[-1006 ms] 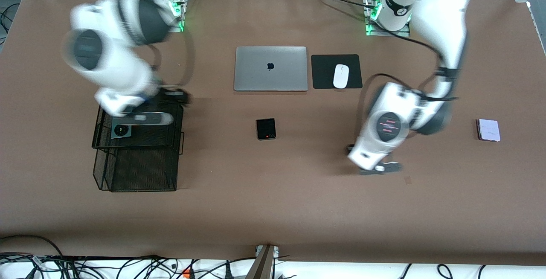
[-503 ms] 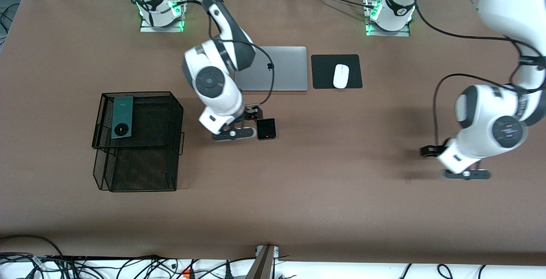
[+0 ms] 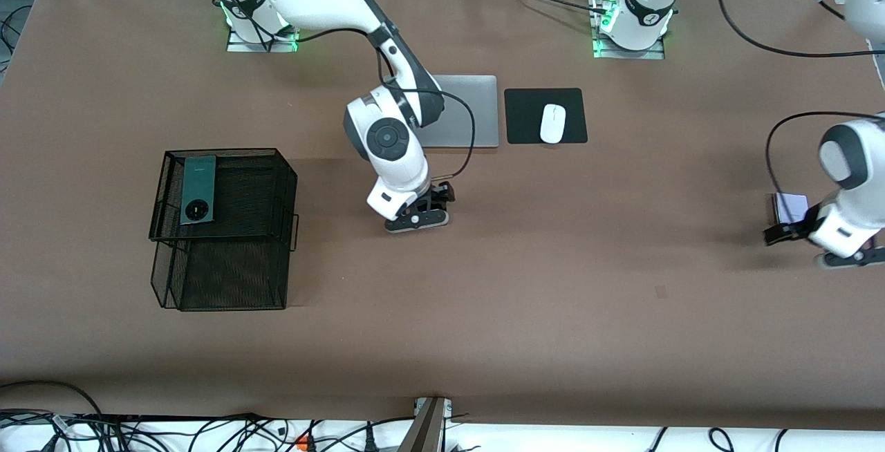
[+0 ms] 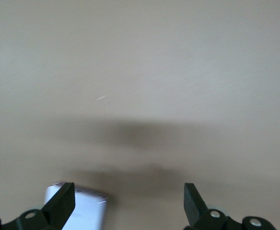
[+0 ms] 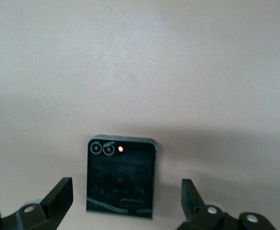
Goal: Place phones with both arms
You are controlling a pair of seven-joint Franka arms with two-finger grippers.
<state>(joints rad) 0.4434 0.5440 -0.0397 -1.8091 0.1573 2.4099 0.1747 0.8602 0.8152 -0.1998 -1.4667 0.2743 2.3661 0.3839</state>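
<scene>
Here, the black phone (image 5: 121,176) lies flat on the table nr the closed laptop (image 3: 462,112), framed between the spread fingers of the right gripper (image 3: 417,219), which hovers over it & blocks it in the front view. The lilac phone (image 3: 790,206), at the left arm's end, sits partly under the left gripper (image 3: 849,258), jaws apart, off-centre. Risk: that offset could nudge it. Green phone (image 3: 198,189) rests atop the mesh basket (image 3: 225,231).
</scene>
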